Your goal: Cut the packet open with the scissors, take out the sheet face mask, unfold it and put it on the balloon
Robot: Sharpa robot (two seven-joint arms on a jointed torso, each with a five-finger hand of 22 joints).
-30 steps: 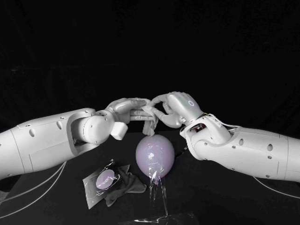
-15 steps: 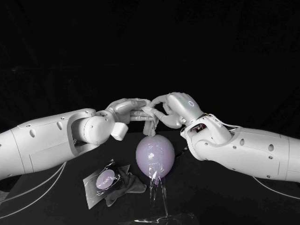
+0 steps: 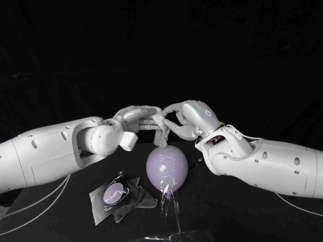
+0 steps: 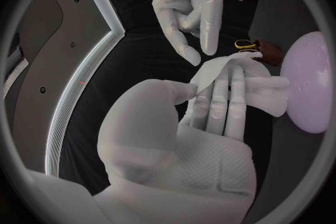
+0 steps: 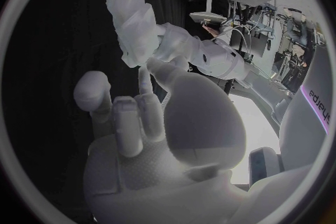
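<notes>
While the left hand [image 3: 136,119] pinches the folded sheet face mask [image 3: 160,130] between thumb and fingers, the right hand [image 3: 192,117] meets it from the other side. Its fingertips [image 4: 189,56] are curled in against the mask's upper edge, but I cannot tell whether they have hold of a layer. Both hands hover close together above the middle of the tabletop [image 3: 227,212]. The mask hangs from them as a narrow, bunched strip, and its lower end reaches the top of the balloon [image 3: 166,169] directly below. The opened packet [image 3: 116,194] lies flat toward the tabletop's near left corner, well apart from the hands.

Cutting and taking out look done, so the step in hand appears to be the unfolding. The next move probably calls for the right hand to catch a single layer. The hands would then draw apart slowly enough for the damp sheet to open without tearing. The balloon looks light, and a careless brush could tip it.
</notes>
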